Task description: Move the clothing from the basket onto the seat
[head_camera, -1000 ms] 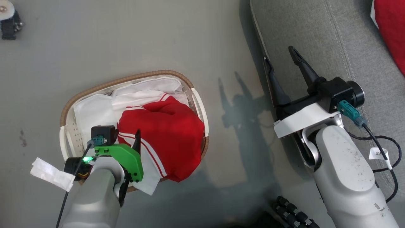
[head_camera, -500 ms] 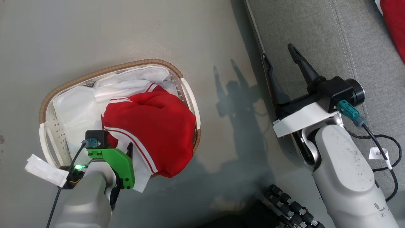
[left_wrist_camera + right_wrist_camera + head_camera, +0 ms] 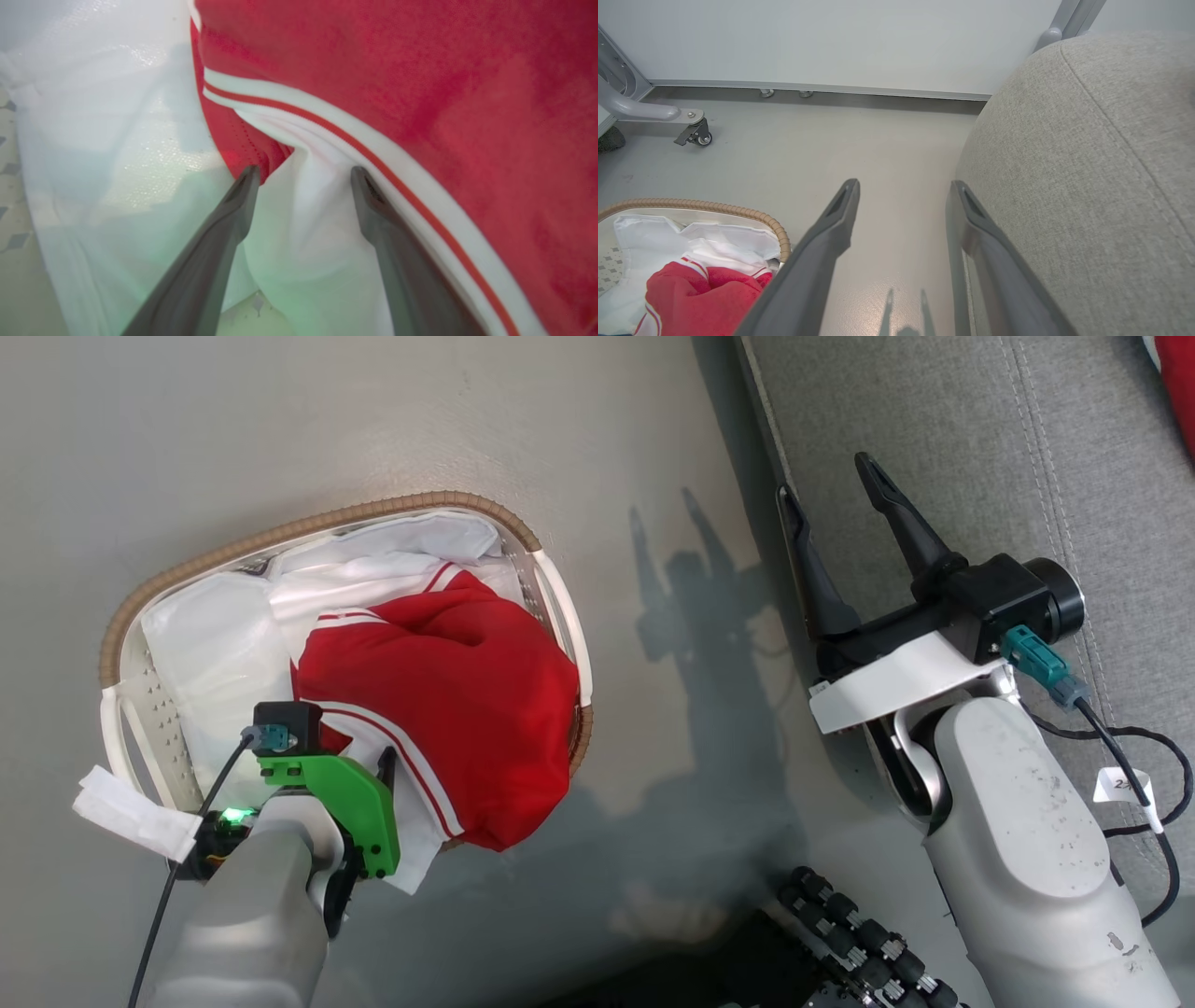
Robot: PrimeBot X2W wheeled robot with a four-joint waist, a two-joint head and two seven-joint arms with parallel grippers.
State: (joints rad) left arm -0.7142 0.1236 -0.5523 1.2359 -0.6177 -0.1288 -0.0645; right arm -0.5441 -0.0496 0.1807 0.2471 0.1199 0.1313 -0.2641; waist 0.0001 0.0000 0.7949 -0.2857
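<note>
Shifted since the earlier frames is the head view as a whole. Basket and seat draw apart in it, a move of the camera and not of the things, while the left tool (image 3: 303, 173) has come lower over the near rim of the basket. Left tool: fingers spread wide, gripping nothing, tips down at the cloth so that they straddle a white sleeve fold (image 3: 303, 219). One tip meets the red hem and the other lies just beside the striped trim (image 3: 327, 123). Clothing (image 3: 457, 691): a red bundle heaped in the right half of the basket (image 3: 308, 523), directly ahead of and beneath this tool, spilling over the near rim. Its trim runs obliquely past the gap between the fingers, so a closing stroke would probably pinch fold and hem together. Liner sheet (image 3: 215, 635): plain white, left of the bundle and touching it — it risks being caught as well. Right tool (image 3: 826, 483): likewise open and empty, hovering at the edge of the seat (image 3: 934, 429), well apart from the basket, so the left arm is the nearer. Seat: to the robot's right of the basket across bare floor (image 3: 280, 411) — a second red garment (image 3: 1181, 383) already lies on it.
</note>
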